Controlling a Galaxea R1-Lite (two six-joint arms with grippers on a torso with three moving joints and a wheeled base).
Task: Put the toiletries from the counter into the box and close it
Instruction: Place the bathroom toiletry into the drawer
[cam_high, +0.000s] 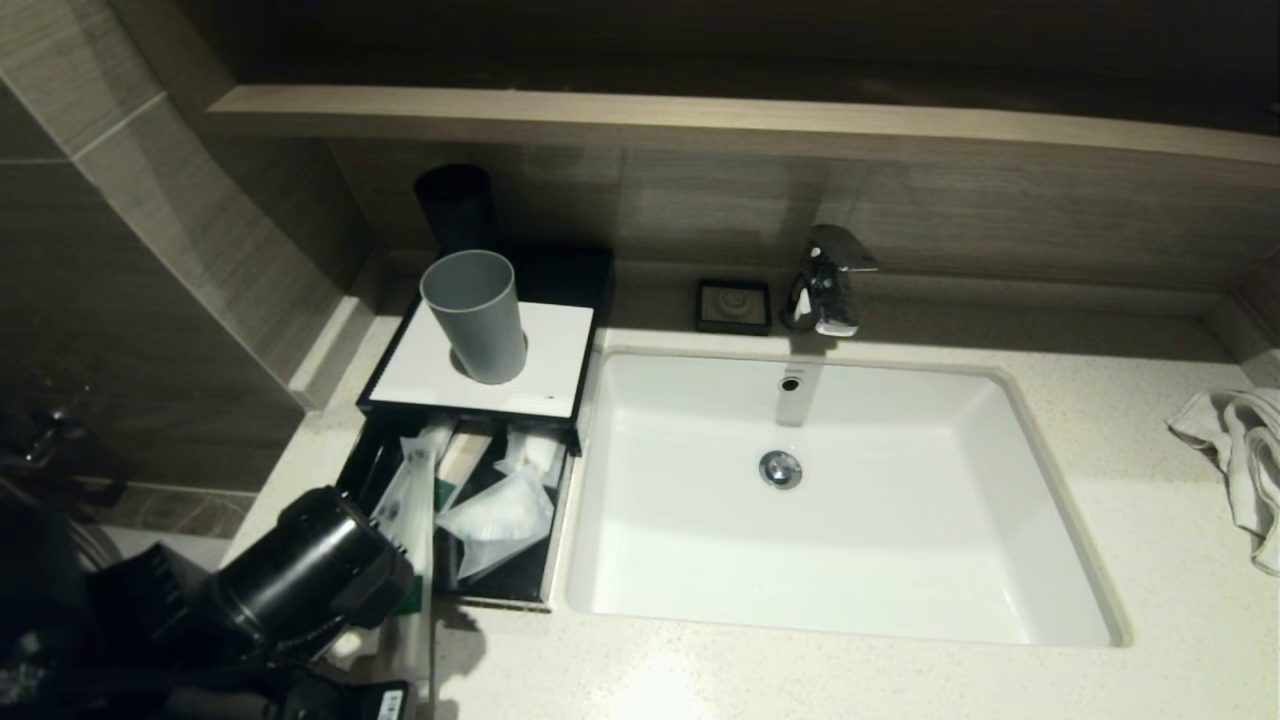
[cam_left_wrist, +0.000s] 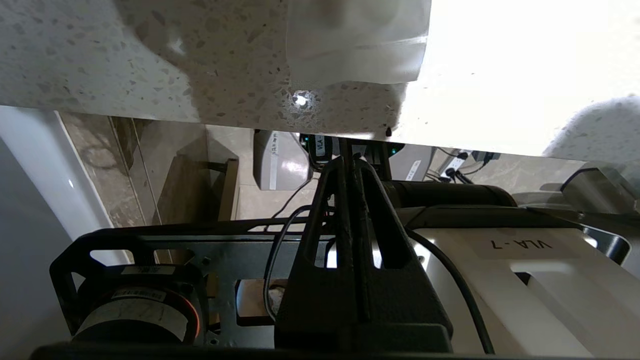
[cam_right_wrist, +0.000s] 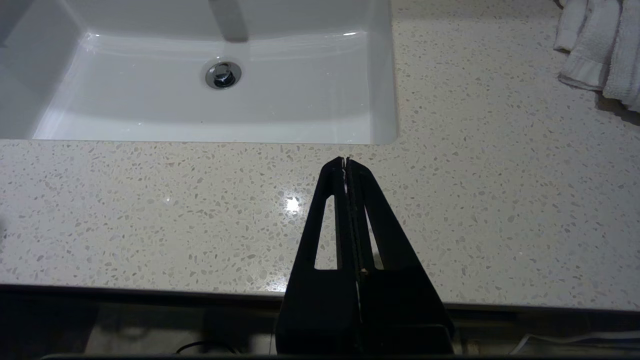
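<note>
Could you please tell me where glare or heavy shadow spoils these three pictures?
Head view: dark at the left arm and back wall; the sink is bright. Left wrist view: the counter is blown out white. Right wrist view: evenly lit, one small glint on the counter.

The counter (cam_high: 1120, 480) is pale cream stone speckled with small grey and brown flecks, and the sink basin (cam_high: 900, 560) set in it is plain glossy white. At the left, the box (cam_high: 372, 395) is black with a flat white top panel (cam_high: 545, 360); a grey cup (cam_high: 475, 315) stands on it. The packets (cam_high: 500, 515) in its black drawer (cam_high: 545, 560) are translucent white. The soap dish (cam_high: 733, 305) is black, the faucet (cam_high: 830, 280) shiny chrome. The towel (cam_high: 1240, 460) at far right is white. The ledge (cam_high: 700, 120) shows brown wood grain. The left gripper (cam_left_wrist: 350, 160) and right gripper (cam_right_wrist: 346, 161) are black.
</note>
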